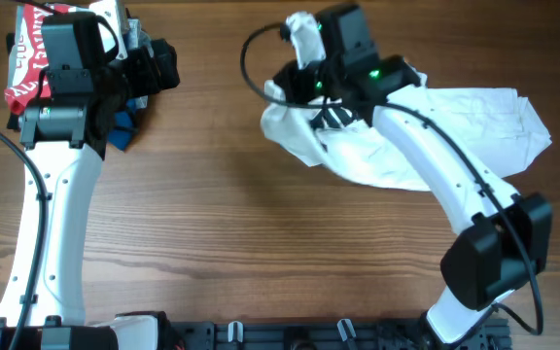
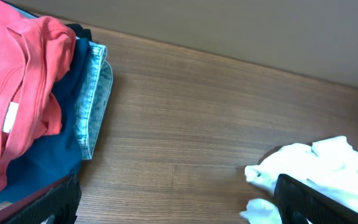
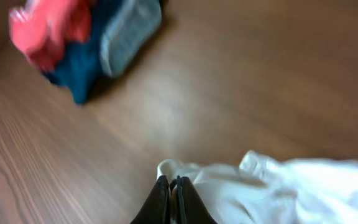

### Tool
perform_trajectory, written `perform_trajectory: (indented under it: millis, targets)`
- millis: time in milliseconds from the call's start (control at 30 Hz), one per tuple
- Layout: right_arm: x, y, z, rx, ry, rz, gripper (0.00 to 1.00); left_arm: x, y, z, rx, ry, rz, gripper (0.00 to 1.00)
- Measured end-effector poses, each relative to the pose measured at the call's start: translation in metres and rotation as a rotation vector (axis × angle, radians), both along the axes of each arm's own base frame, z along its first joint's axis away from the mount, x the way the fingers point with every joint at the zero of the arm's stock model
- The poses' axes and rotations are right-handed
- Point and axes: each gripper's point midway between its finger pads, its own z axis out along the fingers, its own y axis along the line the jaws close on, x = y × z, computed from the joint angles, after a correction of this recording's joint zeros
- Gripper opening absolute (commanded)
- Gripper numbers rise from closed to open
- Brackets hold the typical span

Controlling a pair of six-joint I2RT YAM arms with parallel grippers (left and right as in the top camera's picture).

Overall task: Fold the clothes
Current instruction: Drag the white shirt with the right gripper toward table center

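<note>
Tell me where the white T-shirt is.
Overhead, the white T-shirt sits bunched at upper right beneath the right arm, far from the red shirt at top left.

White arms (image 1: pixel 52 224) with black joints (image 1: pixel 499 253), black cables (image 1: pixel 244 60), green lights (image 1: pixel 372 71).

- Overhead view: bright, even light and sharp focus. The wooden table (image 1: pixel 212 194) carries a mild sheen, and the white shirt (image 1: pixel 474 126) casts only faint, short shadows.
- Left wrist view: bright and fairly crisp, with a soft shadow under the red shirt (image 2: pixel 17 81).
- Right wrist view: smeared with blur. The pile of clothes (image 3: pixel 73 43) lacks clean outlines.
</note>
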Motion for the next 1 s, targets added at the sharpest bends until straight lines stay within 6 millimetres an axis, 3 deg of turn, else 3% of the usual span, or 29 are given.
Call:
perform_trajectory:
  millis: [100,133,167,300,333,433,567,600,700,800,933,1000]
  targets:
    - [0.012,0.006,0.052,0.033,-0.126,0.009,0.04,0.0,0.0,0.0,-0.001,-0.001,0.0,1.0]
    - [0.019,0.008,0.091,0.06,-0.224,0.014,0.04,0.0,0.0,0.0,0.0,0.0,0.0,1.0]
    - [0.019,0.008,0.107,0.071,-0.255,0.014,0.04,0.0,0.0,0.0,0.0,-0.001,0.0,1.0]
    - [0.016,0.006,0.203,0.149,-0.456,0.012,0.04,0.0,0.0,0.0,0.001,0.0,0.002,1.0]
    - [0.01,0.003,0.233,0.177,-0.516,0.012,0.04,0.0,0.0,0.0,0.002,0.0,0.002,1.0]
    - [-0.017,-0.004,0.295,0.228,-0.636,0.029,0.04,0.0,0.0,0.0,0.002,0.0,0.002,1.0]
    - [-0.058,-0.017,0.348,0.27,-0.732,0.059,0.04,0.0,0.0,0.0,0.001,0.0,0.002,1.0]
    - [-0.077,-0.029,0.369,0.282,-0.781,0.057,0.04,0.0,0.0,0.0,0.001,0.0,0.002,1.0]
    - [-0.095,-0.048,0.388,0.284,-0.824,0.029,0.04,0.0,0.0,0.0,0.001,0.0,0.002,1.0]
    - [-0.098,-0.083,0.391,0.241,-0.82,-0.059,0.04,0.0,0.0,0.0,0.001,0.0,0.002,1.0]
    - [-0.07,-0.12,0.361,0.164,-0.71,-0.175,0.04,0.0,-0.001,0.0,-0.004,0.0,-0.004,1.0]
    - [-0.042,-0.131,0.329,0.126,-0.609,-0.212,0.04,0.0,-0.002,0.0,-0.006,0.001,-0.007,1.0]
